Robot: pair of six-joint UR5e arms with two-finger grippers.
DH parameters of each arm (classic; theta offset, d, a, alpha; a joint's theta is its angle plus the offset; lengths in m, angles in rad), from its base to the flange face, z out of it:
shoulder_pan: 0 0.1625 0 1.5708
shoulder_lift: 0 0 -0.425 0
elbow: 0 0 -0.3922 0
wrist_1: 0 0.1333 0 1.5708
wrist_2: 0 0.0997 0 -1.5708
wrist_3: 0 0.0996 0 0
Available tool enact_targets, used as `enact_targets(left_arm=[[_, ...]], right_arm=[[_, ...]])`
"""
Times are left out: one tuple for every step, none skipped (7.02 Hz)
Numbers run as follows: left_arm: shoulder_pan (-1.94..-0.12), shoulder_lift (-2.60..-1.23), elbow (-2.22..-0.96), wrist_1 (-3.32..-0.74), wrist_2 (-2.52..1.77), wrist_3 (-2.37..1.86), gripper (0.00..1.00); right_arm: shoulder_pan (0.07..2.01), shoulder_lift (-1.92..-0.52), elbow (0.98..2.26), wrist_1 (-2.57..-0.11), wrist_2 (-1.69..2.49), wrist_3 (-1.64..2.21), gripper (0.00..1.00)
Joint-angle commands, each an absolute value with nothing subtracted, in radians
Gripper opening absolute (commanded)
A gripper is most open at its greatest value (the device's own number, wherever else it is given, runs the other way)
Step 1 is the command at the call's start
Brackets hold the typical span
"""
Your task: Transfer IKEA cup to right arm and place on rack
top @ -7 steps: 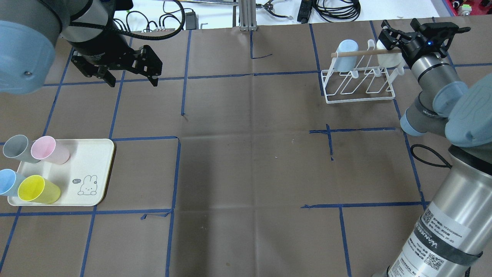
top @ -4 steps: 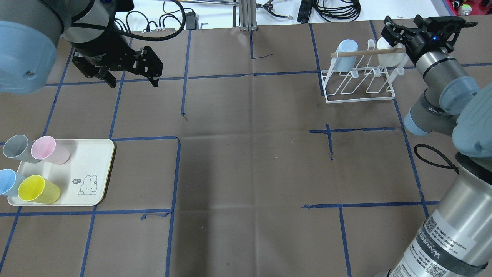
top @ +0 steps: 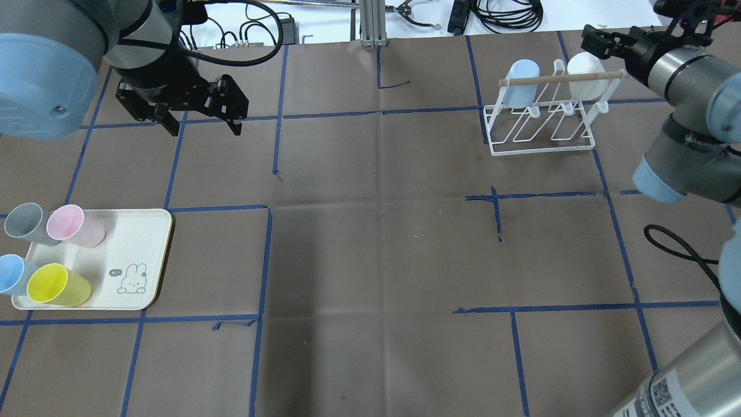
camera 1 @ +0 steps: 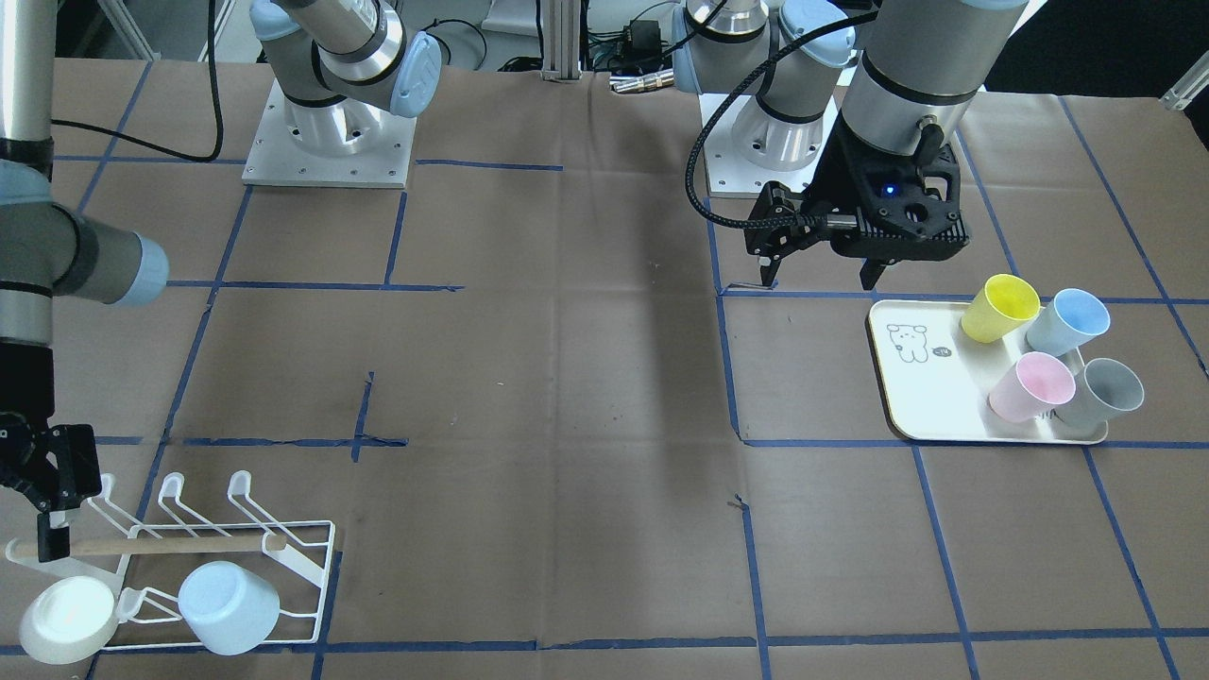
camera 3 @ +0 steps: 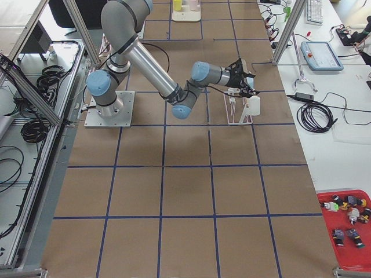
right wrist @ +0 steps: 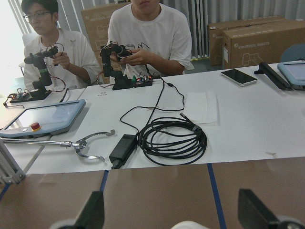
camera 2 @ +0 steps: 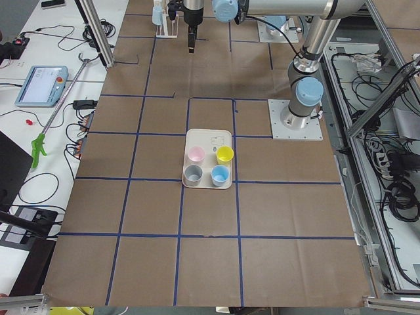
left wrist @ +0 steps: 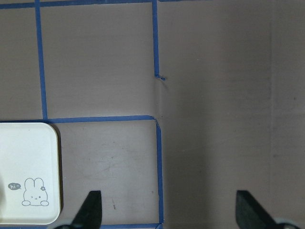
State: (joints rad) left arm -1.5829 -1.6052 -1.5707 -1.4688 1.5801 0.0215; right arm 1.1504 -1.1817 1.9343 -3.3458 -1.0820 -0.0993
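Two on rack [top: 543,150] | white cup [top: 584,78], blue cup [top: 521,81] | mouths down, tilted

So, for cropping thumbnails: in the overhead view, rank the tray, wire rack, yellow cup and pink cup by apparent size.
1. the tray, narrowly.
2. the rack, close behind and farther from the camera, so unsure.
3. the yellow cup and the pink cup look alike; no ranking between them.

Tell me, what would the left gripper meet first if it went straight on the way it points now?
Probably the bare brown table paper, beside the cream tray; the left gripper points down with nothing between.
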Motion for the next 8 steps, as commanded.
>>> enact_targets(left_arm=[[-1.582, -1.608, -1.571, -1.470, 1.582, 0.021, 1.00], [-1.583, -1.608, -1.571, -1.470, 1.580, 0.021, 1.00], [-1.582, -1.608, -1.571, -1.470, 1.580, 0.021, 1.00], [-1.582, -1.606, -1.572, -1.470, 1.582, 0.021, 1.00], [-1.583, -1.606, -1.572, -1.470, 1.580, 0.021, 1.00], [-1.583, -1.606, -1.571, -1.470, 1.580, 0.021, 1.00], [-1.583, -1.606, -1.572, -1.470, 1.580, 0.021, 1.00], [-1.582, -1.605, -1.571, -1.470, 1.580, 0.021, 1.00]], right_arm=[[1.157, -1.351, 1.962, -2.903, -1.188, -0.144, 1.00], [1.184, -1.429, 1.956, -2.653, -1.204, -0.143, 1.00], [1.221, -1.503, 1.947, -2.434, -1.230, -0.134, 1.00], [1.261, -1.561, 1.921, -2.266, -1.280, -0.129, 1.00], [1.296, -1.615, 1.889, -2.100, -1.308, -0.126, 1.00], [1.304, -1.670, 1.841, -1.898, -1.315, -0.139, 1.00], [1.304, -1.690, 1.780, -1.732, -1.325, -0.141, 1.00], [1.308, -1.692, 1.725, -1.621, -1.341, -0.140, 1.00]])
